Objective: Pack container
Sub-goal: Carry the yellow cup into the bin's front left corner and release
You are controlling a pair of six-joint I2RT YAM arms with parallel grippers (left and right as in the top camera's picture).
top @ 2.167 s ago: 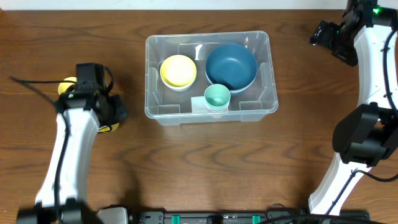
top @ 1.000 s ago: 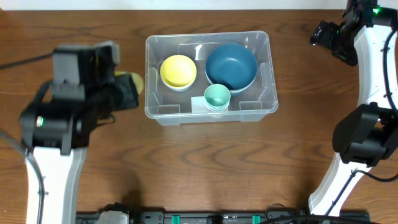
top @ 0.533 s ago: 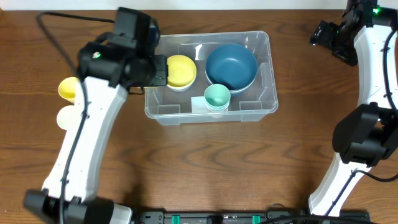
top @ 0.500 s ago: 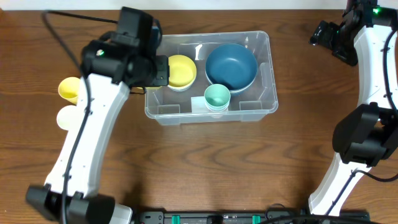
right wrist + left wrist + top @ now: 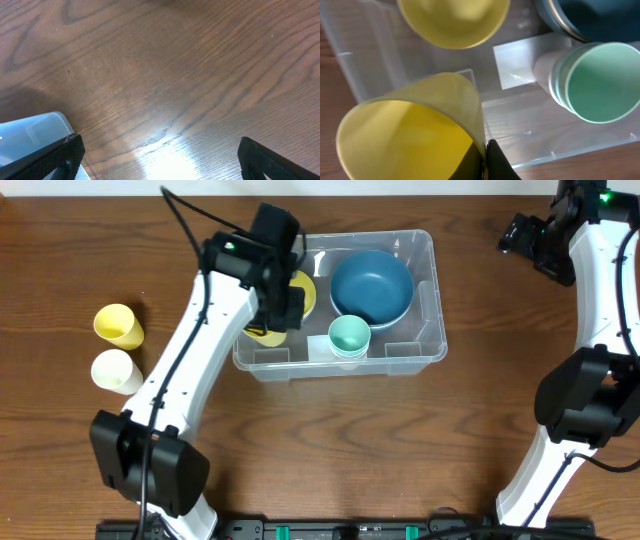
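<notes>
Left jaws: clamped tight on the rim of a yellow cup (image 5: 410,130), with one wall of the cup pinched between them. The cup hangs tilted and its open mouth faces the wrist camera. From overhead, the cup (image 5: 262,332) shows just under the wrist.

Container (image 5: 438,300): clear bin, directly below the left jaws, mid tabletop (image 5: 330,440). The held cup is inside its outline, close to the side wall (image 5: 370,65). Cannot tell whether the cup touches the bin floor.

In the bin:
- Yellow bowl (image 5: 452,20) just ahead of the left jaws, partly covered by the arm from overhead.
- Green cup (image 5: 595,82) off to one side of them, standing upright on the bin floor.
- Blue bowl (image 5: 372,285) beyond the green cup, next to the yellow bowl.

Outside the bin, well apart from the left jaws: a second yellow cup (image 5: 118,325) and a cream cup (image 5: 116,370), close together on the tabletop, both mouth-up.

Right jaws: spread wide with nothing between them, only bare wood below. They are well apart from the bin, though one corner of it (image 5: 30,135) shows beside one finger (image 5: 55,157).
</notes>
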